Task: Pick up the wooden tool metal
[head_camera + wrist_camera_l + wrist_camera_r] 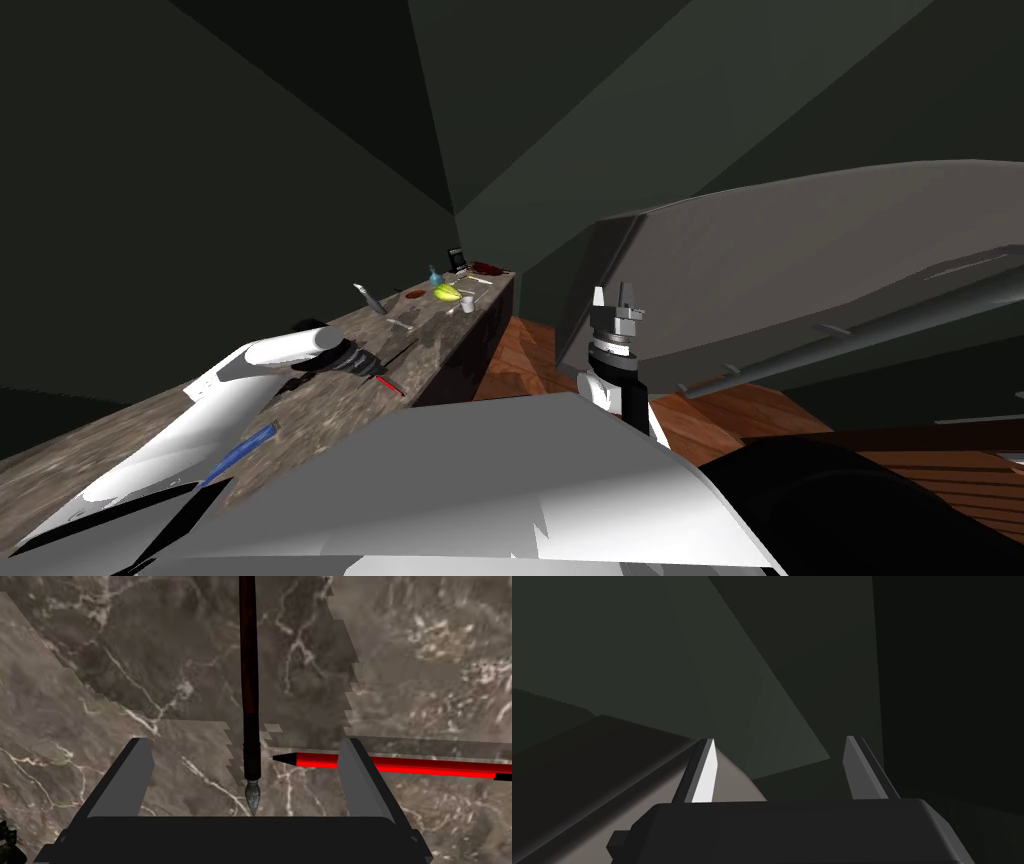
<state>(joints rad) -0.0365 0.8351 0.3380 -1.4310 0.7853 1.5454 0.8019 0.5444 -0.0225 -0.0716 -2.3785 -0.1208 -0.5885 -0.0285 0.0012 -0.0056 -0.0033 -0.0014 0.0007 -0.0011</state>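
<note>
Inside the spread left gripper point(246, 743) lies the metal-tipped tool point(249, 676), apparently untouched.

On your marbled brown counter point(330, 400) a dark, metal-tipped wooden tool point(250, 701) lies just beside a red pencil point(400, 765); a blue pen point(240, 450) lies toward the near end, a white cup point(467, 304) toward the far end.

Dim overall; a jagged-edged shadow lies across the marble counter point(425, 651), the light perhaps from overhead.
</note>
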